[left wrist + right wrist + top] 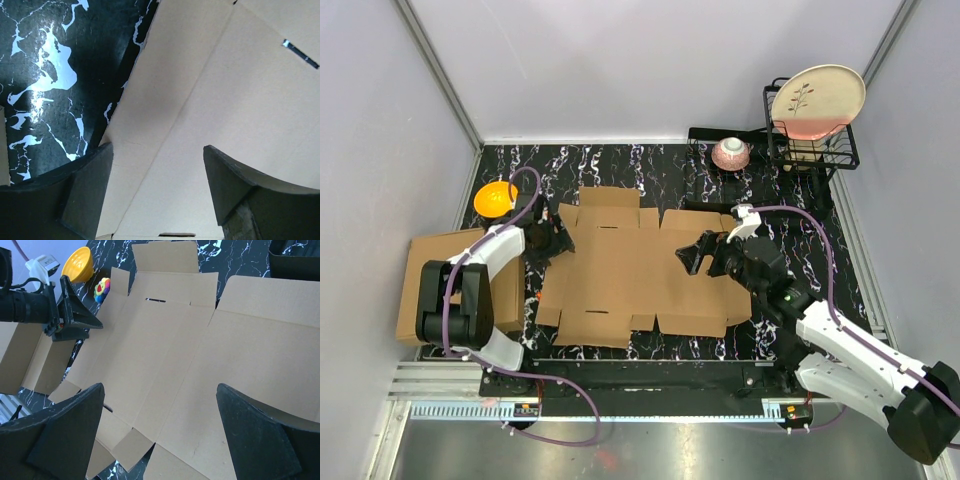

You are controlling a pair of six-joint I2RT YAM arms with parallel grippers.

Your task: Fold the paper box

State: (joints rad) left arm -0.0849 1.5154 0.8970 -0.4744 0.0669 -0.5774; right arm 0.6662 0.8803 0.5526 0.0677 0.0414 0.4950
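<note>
Top view: arm bases sit nearest, at the bottom edge, below the paper box (620, 275). Paper box is a flat, unfolded die-cut sheet lying mid-table (660, 170), flaps spread out on all sides. Left gripper (552, 238) is at the box's left edge, over a side flap. Right gripper (695, 252) is above the box's right half, pointing left. Cardboard stack (415, 275) lies left of the box, under the left arm. Orange bowl (495, 197) is off the box's far-left corner. Pink bowl (731, 153) and the dish rack (840, 150) holding a plate (817, 100) are beyond the box's far-right corner.

Left wrist view: left gripper (157, 150) has its fingers (90, 190) well apart, nothing clamped between them. Paper box (225, 90) fills the view beyond the tips; its left edge runs diagonally, bare table to its left. Cannot tell whether the tips touch the cardboard.

Right wrist view: right gripper (160, 387) is spread fully wide and holds nothing, hanging above the paper box (175, 340). Left gripper (80, 310) shows at the box's left edge, jaws parted. Orange bowl (79, 264) and a small multicoloured toy (102, 288) lie just off the box's far-left flap. Cardboard stack (20, 355) is left of the box.
</note>
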